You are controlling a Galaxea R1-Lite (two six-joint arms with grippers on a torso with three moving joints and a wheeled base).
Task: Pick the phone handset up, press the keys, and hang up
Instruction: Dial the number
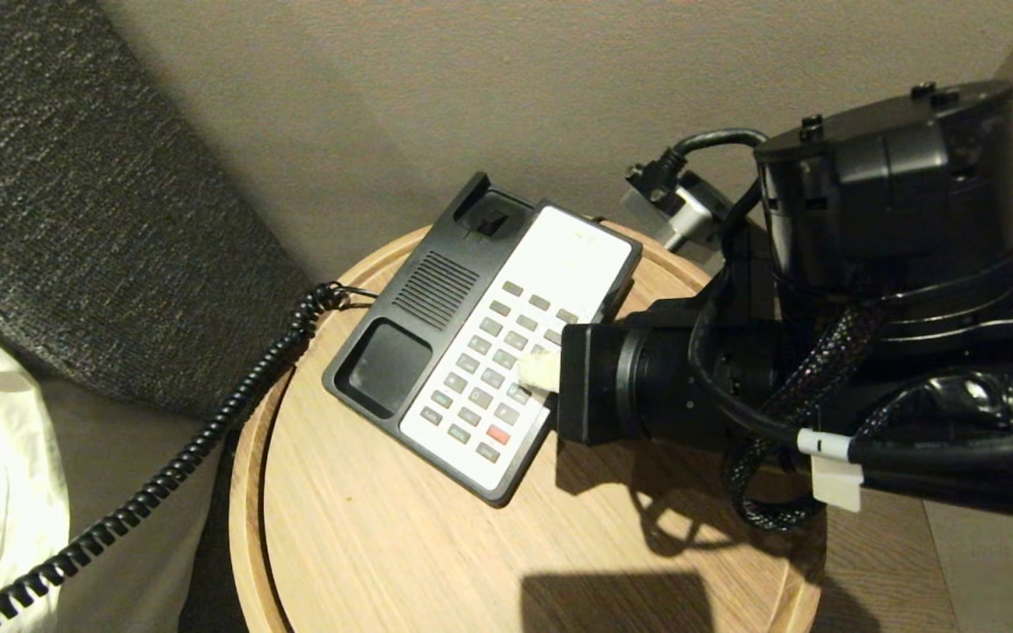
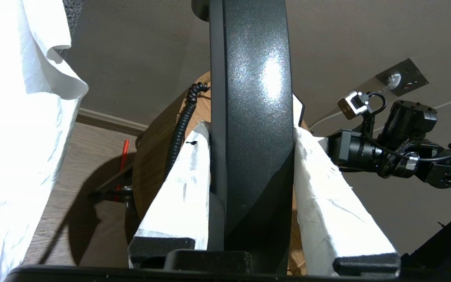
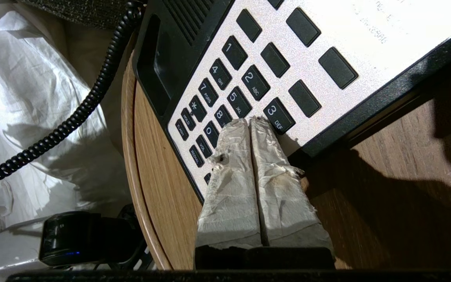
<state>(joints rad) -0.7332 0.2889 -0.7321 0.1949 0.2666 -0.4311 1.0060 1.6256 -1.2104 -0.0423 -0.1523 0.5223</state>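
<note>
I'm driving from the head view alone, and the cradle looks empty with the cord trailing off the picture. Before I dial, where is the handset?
Observer: The left gripper has it. It is shut on the phone handset, with one padded finger on each side of the black bar.
Operator: Good. My view hides the right fingertips behind the wrist. Are they together, and which key are they at?
Observer: The right gripper is shut, with its two wrapped fingers pressed side by side. Their tips sit right next to the 3 key, on the side towards the 5.
</note>
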